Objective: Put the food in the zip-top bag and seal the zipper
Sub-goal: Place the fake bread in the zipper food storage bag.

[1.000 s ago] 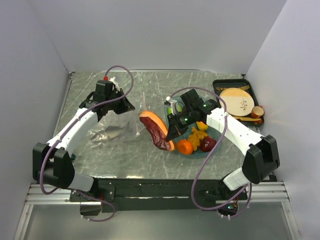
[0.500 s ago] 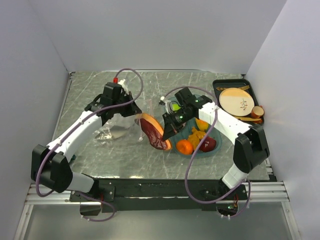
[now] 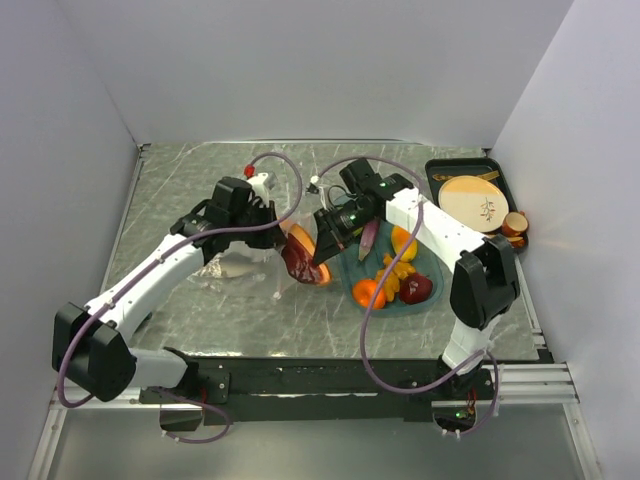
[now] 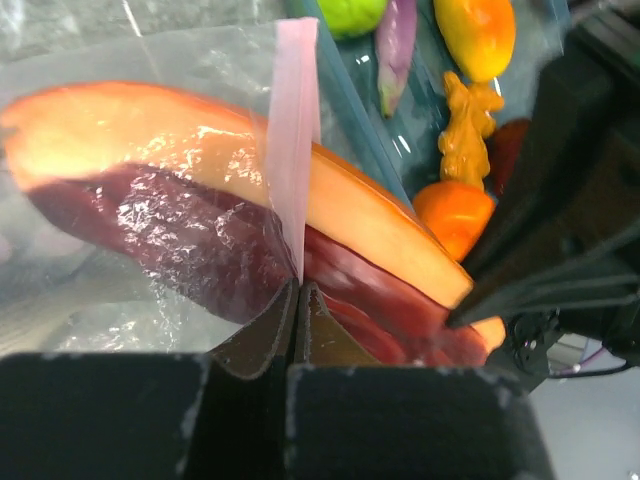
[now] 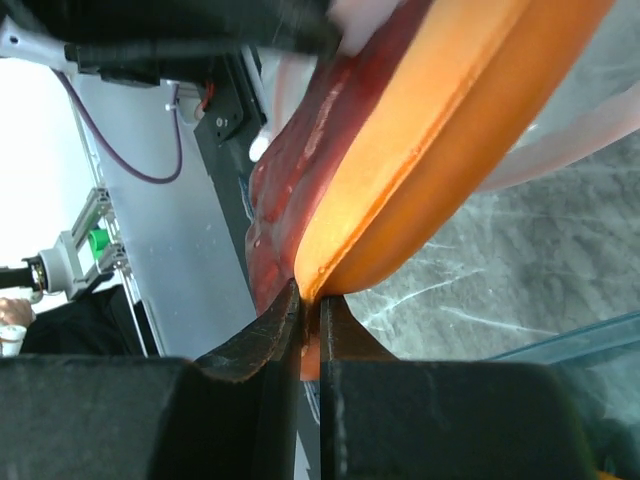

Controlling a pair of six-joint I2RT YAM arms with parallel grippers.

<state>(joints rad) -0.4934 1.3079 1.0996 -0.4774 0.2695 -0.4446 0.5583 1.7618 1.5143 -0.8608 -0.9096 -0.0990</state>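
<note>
Near the middle of the table, the left gripper is pinched tight on the pale pink zipper of the clear zip-top bag. The right gripper is clamped, jaws almost together, on the thin end of a brown-red meat slice (glossy, with an orange rim), whose other half shows through the bag's plastic beyond the zipper. An orange, apple, lime and purple eggplant lie in the teal tray just right of the bag's mouth.
</note>
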